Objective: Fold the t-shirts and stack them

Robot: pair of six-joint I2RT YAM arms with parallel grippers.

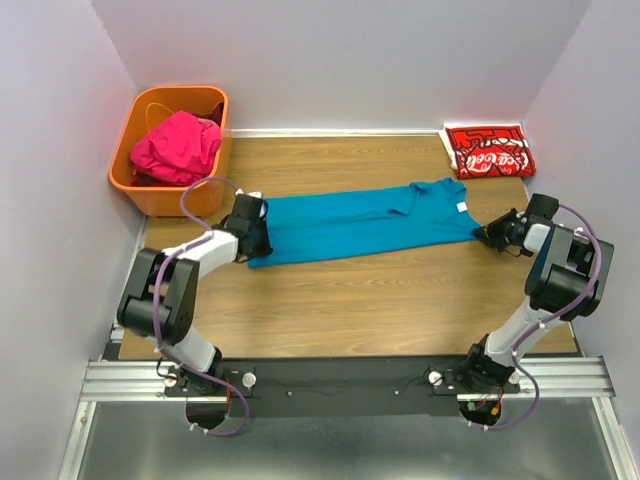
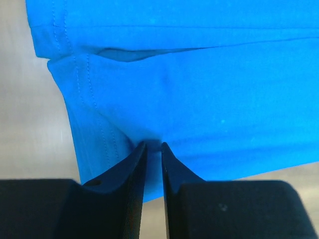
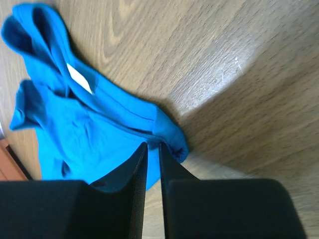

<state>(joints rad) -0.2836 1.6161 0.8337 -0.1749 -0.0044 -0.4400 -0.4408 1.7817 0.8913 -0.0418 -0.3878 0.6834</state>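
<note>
The teal-blue t-shirt (image 1: 360, 225) lies stretched in a long folded strip across the middle of the wooden table. My left gripper (image 1: 258, 238) is shut on the shirt's hem end (image 2: 149, 109), a pinch of cloth between the jaws. My right gripper (image 1: 487, 233) is shut on the shirt's collar-end corner (image 3: 99, 129), near the white neck label (image 3: 79, 78). The red Coca-Cola t-shirt (image 1: 488, 151) lies folded at the back right. The magenta-pink t-shirt (image 1: 177, 147) is bunched in the orange basket (image 1: 139, 190).
The orange basket stands at the back left against the wall. White walls close in the table on the left, back and right. The arm bases sit on a rail (image 1: 350, 378) at the near edge.
</note>
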